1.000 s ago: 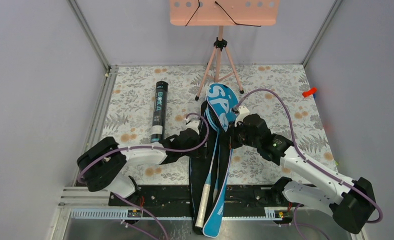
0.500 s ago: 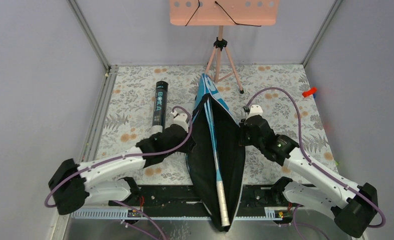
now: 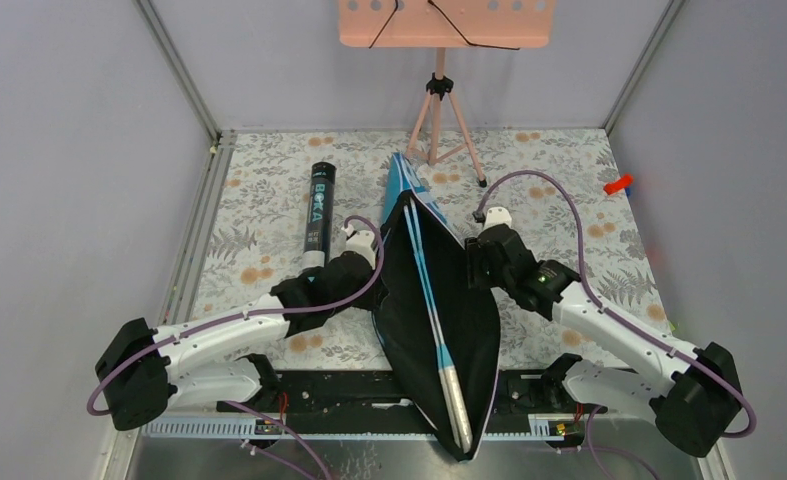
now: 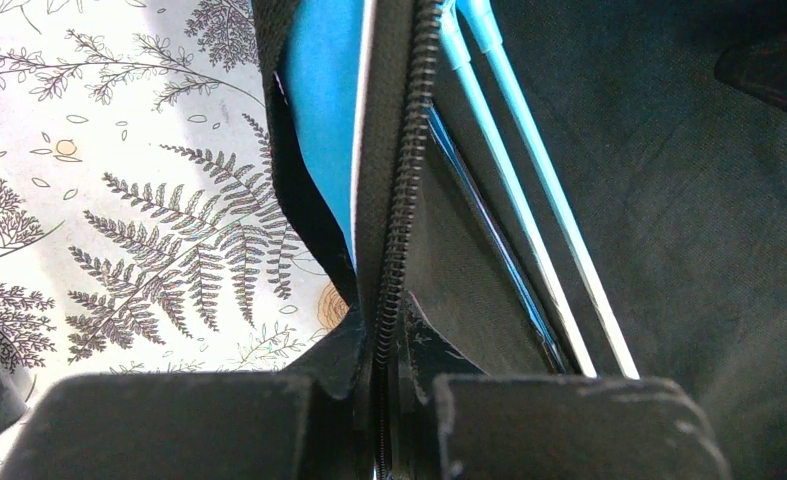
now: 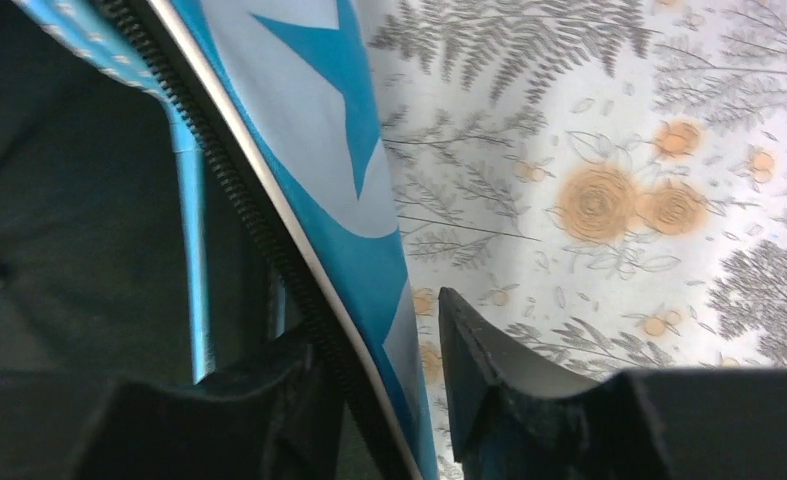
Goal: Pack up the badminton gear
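Note:
The blue bag (image 3: 439,335) lies spread open mid-table, black lining up, its blue tip pointing at the back. Two light-blue racket shafts (image 3: 424,265) run down inside it to a white handle (image 3: 456,400). My left gripper (image 3: 374,268) is shut on the bag's left zipper edge (image 4: 399,200), and the left wrist view shows my left gripper (image 4: 389,385) pinching it. My right gripper (image 3: 472,265) is at the bag's right edge. In the right wrist view, my right gripper (image 5: 379,330) stands open around the blue edge (image 5: 319,130), its right finger clear of the fabric. The black tube (image 3: 318,222) lies left of the bag.
A pink tripod stand (image 3: 439,110) is behind the bag's tip. A small red object (image 3: 618,184) sits at the far right edge. Grey walls enclose the floral mat (image 3: 569,170). A metal rail (image 3: 269,400) runs along the near edge.
The left gripper closed on the bag's left edge, and the bag went from partly open to spread wide open. The right gripper's jaws have just parted from the right edge. The handle shifted right.

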`<action>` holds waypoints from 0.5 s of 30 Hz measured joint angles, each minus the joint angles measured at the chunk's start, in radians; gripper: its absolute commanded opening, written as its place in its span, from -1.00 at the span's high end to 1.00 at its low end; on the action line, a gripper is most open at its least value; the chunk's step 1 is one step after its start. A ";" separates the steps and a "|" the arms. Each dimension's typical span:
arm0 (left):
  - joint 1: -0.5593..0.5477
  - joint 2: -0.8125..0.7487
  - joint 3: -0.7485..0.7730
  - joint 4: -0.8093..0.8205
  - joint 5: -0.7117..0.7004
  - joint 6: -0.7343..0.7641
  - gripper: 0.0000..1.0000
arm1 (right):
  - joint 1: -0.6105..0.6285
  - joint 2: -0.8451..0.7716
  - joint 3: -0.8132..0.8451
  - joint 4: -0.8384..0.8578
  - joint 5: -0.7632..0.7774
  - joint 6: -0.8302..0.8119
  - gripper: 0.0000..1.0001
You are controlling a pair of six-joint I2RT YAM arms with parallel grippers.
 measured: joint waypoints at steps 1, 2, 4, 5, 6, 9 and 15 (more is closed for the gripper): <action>0.000 0.000 0.000 0.000 0.000 0.000 1.00 | -0.001 -0.005 0.000 0.015 -0.029 -0.008 0.04; 0.000 0.000 0.000 0.001 0.000 0.000 1.00 | -0.001 -0.012 -0.001 0.030 -0.058 -0.013 -0.05; 0.000 0.000 0.000 0.002 0.001 -0.002 1.00 | -0.002 -0.043 -0.012 0.071 -0.117 -0.020 -0.19; 0.000 0.000 0.000 0.002 0.002 -0.003 1.00 | -0.002 -0.061 -0.020 0.090 -0.143 -0.021 -0.33; 0.000 0.000 0.000 0.003 0.002 -0.005 1.00 | -0.002 -0.077 -0.028 0.106 -0.169 -0.023 -0.47; 0.000 -0.002 -0.004 0.014 0.007 -0.014 1.00 | -0.003 -0.112 -0.053 0.151 -0.264 -0.037 -0.98; 0.000 -0.016 -0.011 0.017 0.007 -0.072 1.00 | 0.014 -0.116 -0.094 0.177 -0.403 -0.052 -0.99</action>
